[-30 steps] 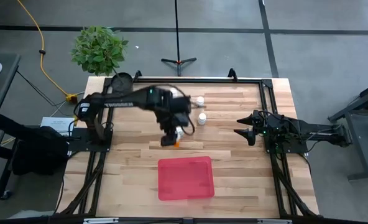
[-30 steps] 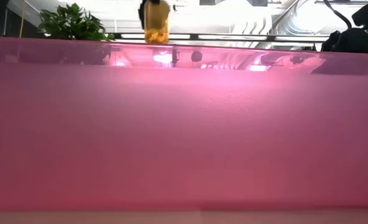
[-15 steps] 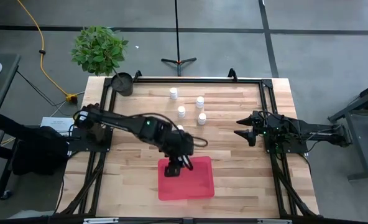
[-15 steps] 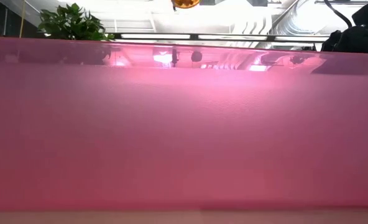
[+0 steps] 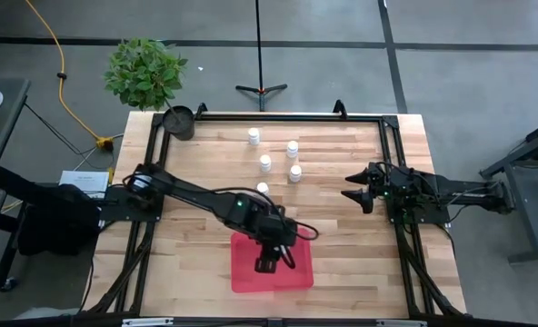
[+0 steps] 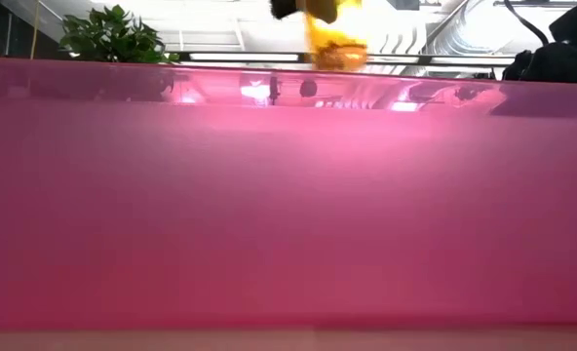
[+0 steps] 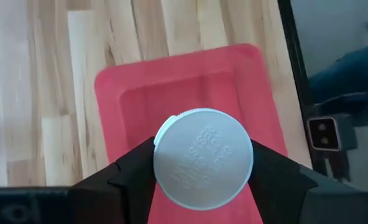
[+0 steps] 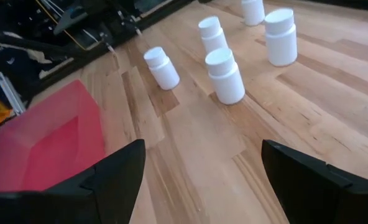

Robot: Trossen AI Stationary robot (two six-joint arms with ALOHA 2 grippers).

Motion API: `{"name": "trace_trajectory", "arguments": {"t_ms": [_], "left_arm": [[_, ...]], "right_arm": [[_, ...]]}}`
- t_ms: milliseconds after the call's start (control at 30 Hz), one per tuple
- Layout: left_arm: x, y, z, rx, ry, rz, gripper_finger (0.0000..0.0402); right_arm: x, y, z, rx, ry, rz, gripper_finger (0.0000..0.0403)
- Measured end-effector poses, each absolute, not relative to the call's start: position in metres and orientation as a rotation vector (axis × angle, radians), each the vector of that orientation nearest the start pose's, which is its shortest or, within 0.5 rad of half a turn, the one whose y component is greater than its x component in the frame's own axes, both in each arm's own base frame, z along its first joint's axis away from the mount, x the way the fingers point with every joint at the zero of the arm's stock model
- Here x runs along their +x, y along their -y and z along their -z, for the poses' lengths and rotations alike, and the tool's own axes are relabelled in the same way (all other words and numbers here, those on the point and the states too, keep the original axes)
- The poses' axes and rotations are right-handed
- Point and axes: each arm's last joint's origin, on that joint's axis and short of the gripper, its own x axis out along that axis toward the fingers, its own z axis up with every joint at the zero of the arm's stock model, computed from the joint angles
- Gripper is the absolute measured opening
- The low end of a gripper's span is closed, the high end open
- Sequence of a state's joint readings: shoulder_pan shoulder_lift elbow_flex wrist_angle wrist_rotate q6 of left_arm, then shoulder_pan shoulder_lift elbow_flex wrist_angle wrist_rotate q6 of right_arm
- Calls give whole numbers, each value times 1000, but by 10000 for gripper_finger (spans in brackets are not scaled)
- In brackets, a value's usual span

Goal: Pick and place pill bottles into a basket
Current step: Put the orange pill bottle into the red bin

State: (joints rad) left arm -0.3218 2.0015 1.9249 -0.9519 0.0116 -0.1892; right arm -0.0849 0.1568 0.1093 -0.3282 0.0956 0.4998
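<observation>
Moved: left gripper point(image 5: 267, 264) has carried its bottle point(image 7: 203, 158) from above the bare wood by the tray's far edge to over the tray point(image 5: 298, 277); right arm has not shifted.
Left gripper: fingers point(image 7: 128, 180) pinch the bottle at both sides of its white cap; in the low view its orange body point(image 6: 334, 39) hangs above the tray wall, so it looks not yet set down.
Tray: near table edge, middle; nothing seen in it yet.
Risk: letting go from this height could bounce or tip the bottle; the wall is low, so it may roll out.
Risk, edges: the gripper sits about midway between the tray's left and right sides, so only drifting far to either side could drop the bottle on the rim.
Room: tray floor is bare around the drop point; wood around the tray is free.
Other bottles: five white point(image 5: 265, 163) stand well apart, farther up the table.
Right gripper point(image 5: 351, 194): waits at the right side, fingers point(image 8: 112, 177) spread, holding nothing.
</observation>
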Motion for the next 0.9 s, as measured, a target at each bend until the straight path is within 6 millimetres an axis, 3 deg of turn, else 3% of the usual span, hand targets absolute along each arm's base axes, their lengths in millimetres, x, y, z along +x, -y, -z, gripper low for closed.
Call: {"name": "trace_trajectory", "arguments": {"t_ms": [133,467,600,900], "left_arm": [[417,139,-283,-12,-1075,206,239],[427,141,-264,24,-1077,155,255],[436,139,-254,31,-1063,130,241],[446,114,-252,-7,-1052,84,257]], "right_arm": [[97,11,-156,501,-336,275,312],[97,10,-156,518,-352,240,312],[97,9,-156,520,-358,226,312],[97,9,-156,518,-363,218,312]]}}
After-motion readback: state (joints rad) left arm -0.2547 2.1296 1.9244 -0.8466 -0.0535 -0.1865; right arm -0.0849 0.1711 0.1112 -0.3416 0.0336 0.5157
